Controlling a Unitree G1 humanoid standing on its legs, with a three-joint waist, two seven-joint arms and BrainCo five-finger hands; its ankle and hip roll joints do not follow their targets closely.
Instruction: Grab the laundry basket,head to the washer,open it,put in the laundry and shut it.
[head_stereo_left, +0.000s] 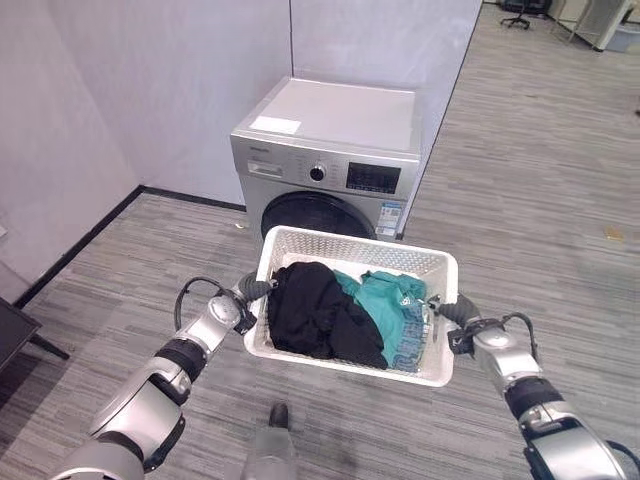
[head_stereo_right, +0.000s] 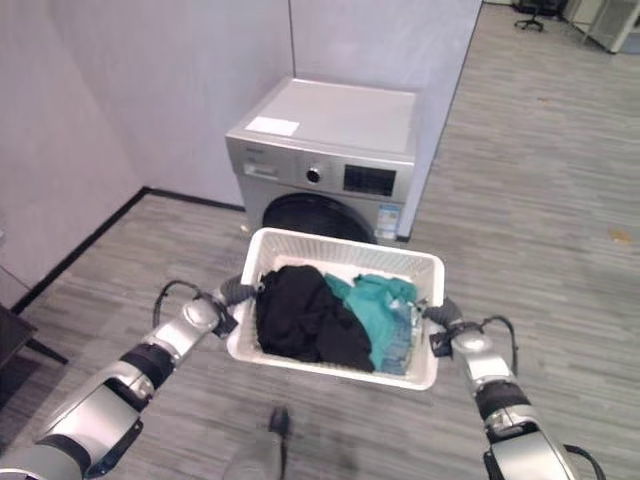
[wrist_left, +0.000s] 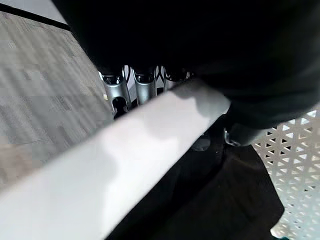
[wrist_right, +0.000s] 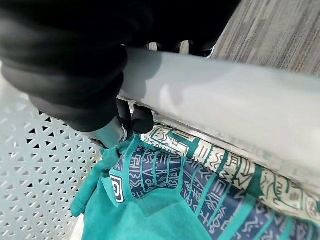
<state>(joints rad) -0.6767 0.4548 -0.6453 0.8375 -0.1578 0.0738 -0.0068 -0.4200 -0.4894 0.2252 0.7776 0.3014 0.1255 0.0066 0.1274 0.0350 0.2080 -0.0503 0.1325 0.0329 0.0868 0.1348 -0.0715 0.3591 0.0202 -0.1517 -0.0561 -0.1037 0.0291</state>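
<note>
I hold a white lattice laundry basket (head_stereo_left: 352, 243) off the floor between both hands. Inside lie black clothes (head_stereo_left: 318, 310) and a teal patterned garment (head_stereo_left: 393, 305). My left hand (head_stereo_left: 243, 296) is curled over the basket's left rim (wrist_left: 125, 155), its fingers (wrist_left: 119, 90) hooked under it. At the other side my right hand (head_stereo_left: 452, 316) is shut on the right rim (wrist_right: 225, 95), with the thumb inside by the teal cloth (wrist_right: 165, 200). Just beyond the basket stands the silver front-loading washer (head_stereo_left: 330, 150), its dark round door (head_stereo_left: 318, 215) closed.
The washer stands against grey partition walls (head_stereo_left: 180, 80) with a black skirting along the left. Grey plank floor (head_stereo_left: 530, 170) stretches to the right and back. A dark object (head_stereo_left: 12, 335) juts in at the left edge. An office chair (head_stereo_left: 518, 12) stands far off.
</note>
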